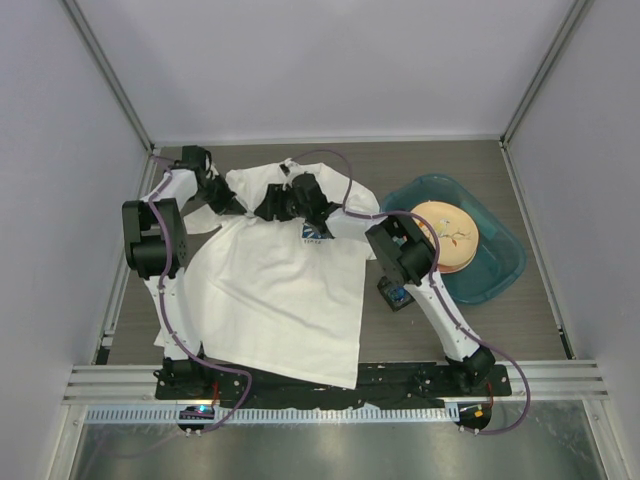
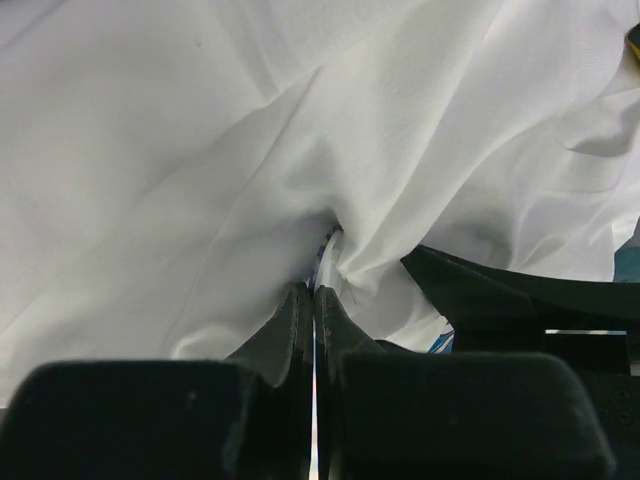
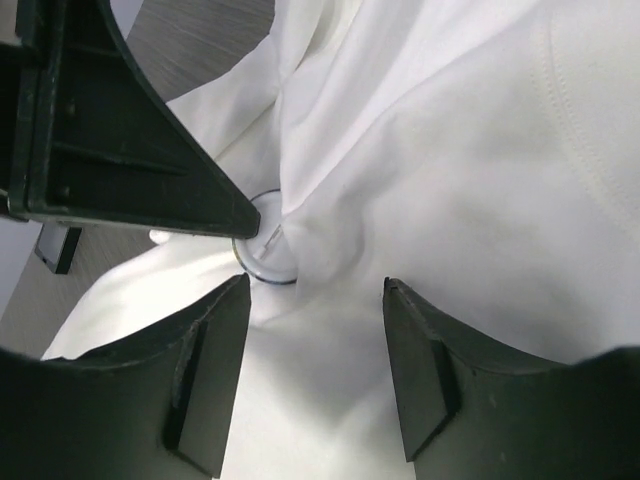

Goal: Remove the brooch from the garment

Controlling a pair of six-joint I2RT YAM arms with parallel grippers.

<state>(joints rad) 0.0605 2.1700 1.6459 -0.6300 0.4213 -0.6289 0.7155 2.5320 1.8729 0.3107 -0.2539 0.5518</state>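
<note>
The brooch (image 3: 266,258) sits high on the garment (image 1: 280,290), near the collar and above the printed emblem (image 1: 313,233), where the two arms meet. In the right wrist view it shows as a small round rim half buried in a pucker of white cloth. It lies up and to the left of the gap of the right tool (image 3: 315,285), just beyond that tool's left fingertip and not centred between the two. The right tool is spread wide and holds nothing. The left tool (image 2: 313,297) is pressed together on the brooch's rim from the far side, beside a raised fold of the garment; whether it nips the cloth as well as the rim cannot be told. So the left tool holds the brooch by its rim and the right tool is the free one, near but off target. In my judgement it needs to shift toward its own left and forward until the rim lies between its fingers, then close across the disc. The brooch is round, so no long axis dictates the angle. The fold beside it, lying over the tabletop (image 3: 200,45), is the likelier thing to be caught by mistake.
</note>
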